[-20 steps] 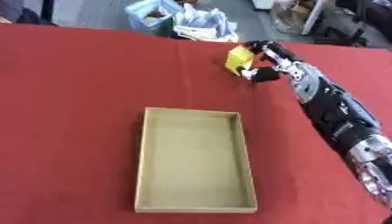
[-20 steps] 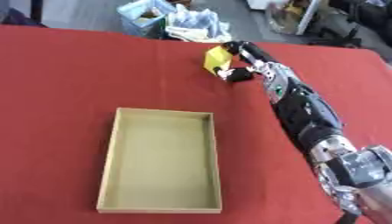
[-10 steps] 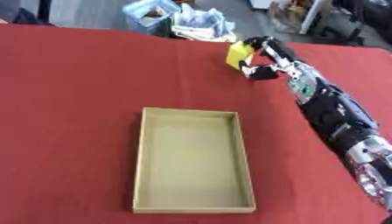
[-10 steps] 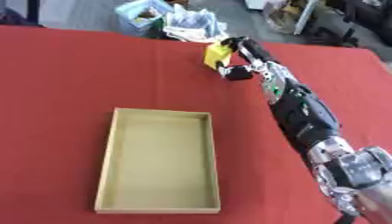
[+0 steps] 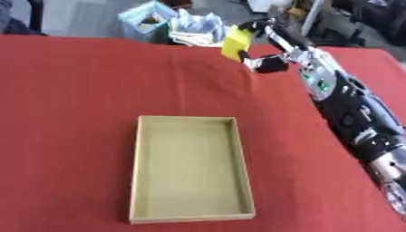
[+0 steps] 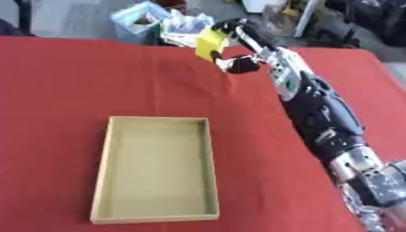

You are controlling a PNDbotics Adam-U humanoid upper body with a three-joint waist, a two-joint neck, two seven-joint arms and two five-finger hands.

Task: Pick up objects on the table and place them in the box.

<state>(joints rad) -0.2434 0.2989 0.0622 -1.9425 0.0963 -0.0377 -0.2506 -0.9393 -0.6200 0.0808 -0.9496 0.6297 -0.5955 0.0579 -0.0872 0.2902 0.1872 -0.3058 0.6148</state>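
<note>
My right robot hand (image 5: 266,47) pinches a small yellow rectangular block (image 5: 235,42) between fingers above and thumb below, holding it near the far edge of the red-covered bench (image 5: 71,86). The block hangs clear of the cloth. The shallow, open cardboard box (image 5: 190,168) lies well apart, nearer me, nothing inside it.

Red cloth-covered desk (image 5: 71,90), plain tan cardboard box (image 5: 190,168) with paler olive-tan floor, bright yellow block (image 5: 235,42), black and silver right hand (image 5: 266,31), pale blue bin (image 6: 141,20) beyond the desk
</note>
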